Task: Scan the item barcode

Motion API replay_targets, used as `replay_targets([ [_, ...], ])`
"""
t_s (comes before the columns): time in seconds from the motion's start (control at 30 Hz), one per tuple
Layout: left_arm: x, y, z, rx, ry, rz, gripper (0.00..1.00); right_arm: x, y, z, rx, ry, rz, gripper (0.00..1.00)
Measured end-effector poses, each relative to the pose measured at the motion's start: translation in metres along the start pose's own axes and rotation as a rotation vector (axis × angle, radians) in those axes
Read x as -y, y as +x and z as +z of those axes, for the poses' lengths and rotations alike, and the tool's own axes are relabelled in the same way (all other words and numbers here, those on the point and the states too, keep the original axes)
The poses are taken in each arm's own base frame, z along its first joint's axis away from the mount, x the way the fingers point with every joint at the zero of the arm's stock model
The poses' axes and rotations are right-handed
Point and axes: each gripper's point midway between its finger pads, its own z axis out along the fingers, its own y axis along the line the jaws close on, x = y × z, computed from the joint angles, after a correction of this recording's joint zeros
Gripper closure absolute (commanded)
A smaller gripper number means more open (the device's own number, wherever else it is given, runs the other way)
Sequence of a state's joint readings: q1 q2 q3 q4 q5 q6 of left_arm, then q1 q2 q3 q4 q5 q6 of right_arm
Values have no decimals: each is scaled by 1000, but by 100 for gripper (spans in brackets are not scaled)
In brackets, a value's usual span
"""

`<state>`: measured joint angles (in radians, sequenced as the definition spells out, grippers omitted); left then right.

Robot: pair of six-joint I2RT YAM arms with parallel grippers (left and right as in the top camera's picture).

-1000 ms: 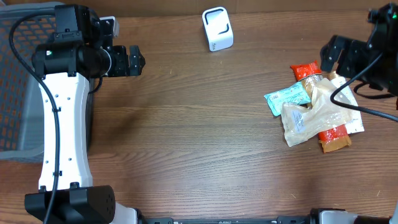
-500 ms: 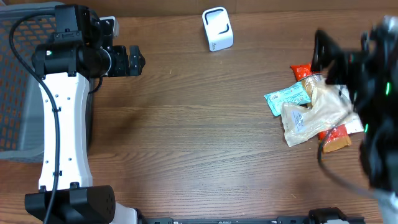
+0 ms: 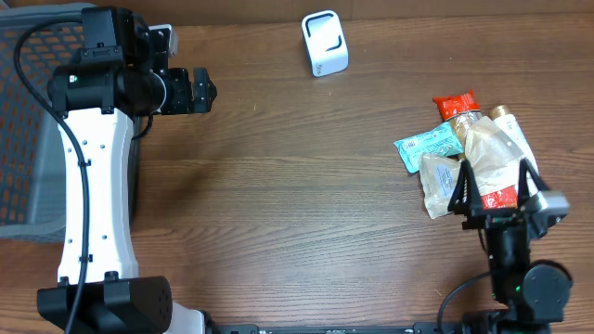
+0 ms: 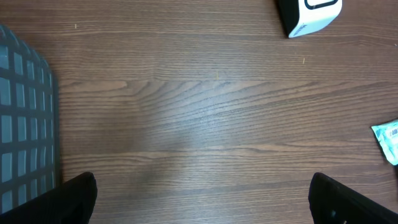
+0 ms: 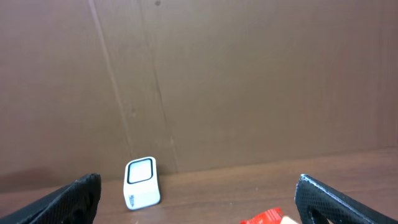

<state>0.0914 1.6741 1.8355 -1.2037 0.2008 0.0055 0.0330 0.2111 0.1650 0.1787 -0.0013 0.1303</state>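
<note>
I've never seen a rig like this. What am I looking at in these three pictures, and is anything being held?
These are two robot arms at a wooden table. One picture looks down from above. The other two come from a camera on each wrist, so the dark shapes in their bottom corners are that hand's own fingers. The left hand hangs over bare wood, and a grey basket sits at the left side. The right hand is over a pile of snack packets. A small white scanner stands at the far edge. Both hands are open and hold nothing.
</note>
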Motion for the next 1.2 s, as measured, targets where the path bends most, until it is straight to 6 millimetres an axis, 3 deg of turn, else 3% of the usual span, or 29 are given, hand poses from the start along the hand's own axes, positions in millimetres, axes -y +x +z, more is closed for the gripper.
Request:
replay_targets([
  [0.2, 0, 0, 0, -1, 0, 0, 0, 8, 40, -8, -32, 5, 1, 0],
  [0.37, 0, 0, 0, 0, 0, 0, 0, 13, 74, -14, -157, 20, 5, 0],
  [0.6, 0, 0, 0, -1, 0, 0, 0, 14, 87, -21, -210, 23, 7, 0],
  [1.2, 0, 0, 0, -1, 0, 0, 0, 14, 88, -21, -212, 24, 7, 0],
])
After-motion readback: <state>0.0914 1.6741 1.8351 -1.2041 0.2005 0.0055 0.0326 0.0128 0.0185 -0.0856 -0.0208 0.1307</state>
